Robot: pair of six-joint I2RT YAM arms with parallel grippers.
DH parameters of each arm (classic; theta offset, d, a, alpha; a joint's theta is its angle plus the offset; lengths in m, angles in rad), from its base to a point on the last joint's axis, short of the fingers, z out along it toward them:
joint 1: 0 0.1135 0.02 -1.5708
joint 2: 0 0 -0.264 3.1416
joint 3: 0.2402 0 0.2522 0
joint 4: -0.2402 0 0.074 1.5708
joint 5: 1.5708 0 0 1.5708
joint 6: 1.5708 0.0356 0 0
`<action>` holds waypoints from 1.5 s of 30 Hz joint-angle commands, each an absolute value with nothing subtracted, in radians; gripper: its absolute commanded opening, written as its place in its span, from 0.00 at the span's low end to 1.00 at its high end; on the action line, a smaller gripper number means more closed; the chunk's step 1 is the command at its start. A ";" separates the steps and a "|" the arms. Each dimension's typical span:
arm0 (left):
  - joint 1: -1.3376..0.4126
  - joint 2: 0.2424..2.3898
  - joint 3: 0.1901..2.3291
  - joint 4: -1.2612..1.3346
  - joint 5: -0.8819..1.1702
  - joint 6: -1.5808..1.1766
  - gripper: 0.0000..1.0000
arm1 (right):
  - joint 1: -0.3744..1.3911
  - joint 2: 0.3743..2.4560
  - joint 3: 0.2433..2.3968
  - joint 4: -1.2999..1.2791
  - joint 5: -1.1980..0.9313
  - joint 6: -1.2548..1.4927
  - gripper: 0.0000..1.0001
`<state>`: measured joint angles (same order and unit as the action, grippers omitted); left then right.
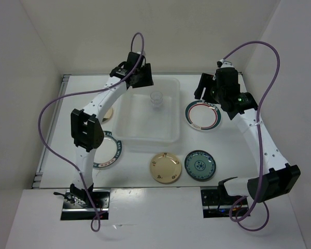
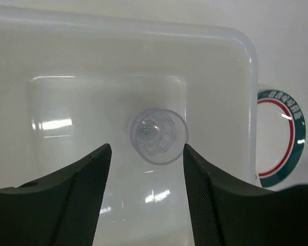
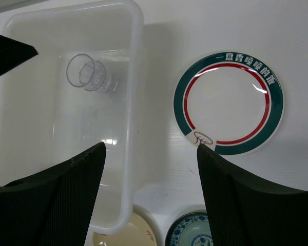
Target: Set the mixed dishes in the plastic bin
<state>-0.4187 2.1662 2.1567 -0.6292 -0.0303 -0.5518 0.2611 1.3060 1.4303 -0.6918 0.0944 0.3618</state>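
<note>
Top view: the clear cup (image 1: 156,98) stands upright, mouth up, in the far half of the plastic bin (image 1: 145,139). Left wrist: the left gripper (image 2: 146,148) has its fingers spread above the cup. Right wrist: the right gripper (image 3: 150,148), fingers spread, hangs over the bin's right rim, with the green-red plate (image 3: 228,105) on the worktop (image 3: 297,41) to its right.

Top external: fixed, high above the near edge, looking down on the table (image 1: 140,161).
Left wrist: close, looking down into the plastic bin (image 2: 215,77).
Right wrist: higher, over the bin's right rim.
Shared by all: clear cup (image 2: 158,134), green-red rimmed plate (image 2: 277,138).
</note>
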 commanded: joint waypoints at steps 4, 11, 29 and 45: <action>-0.267 1.887 1.964 -0.591 -0.183 -0.569 0.66 | 0.258 1.281 1.418 -0.680 0.089 0.357 0.77; 0.187 1.638 1.360 -0.400 -0.040 -0.653 0.69 | 0.258 1.236 1.351 -0.649 0.071 0.357 0.77; 0.328 1.761 1.109 -0.192 0.066 -0.784 0.75 | 0.258 1.246 1.351 -0.649 0.100 0.348 0.77; 0.328 1.845 1.006 -0.025 0.132 -0.876 0.45 | 0.258 1.282 1.370 -0.658 0.109 0.339 0.77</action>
<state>0.3241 1.8015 1.0241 -0.0788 0.0952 -0.8486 0.2611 1.2716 1.3556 -0.6842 0.0895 0.3531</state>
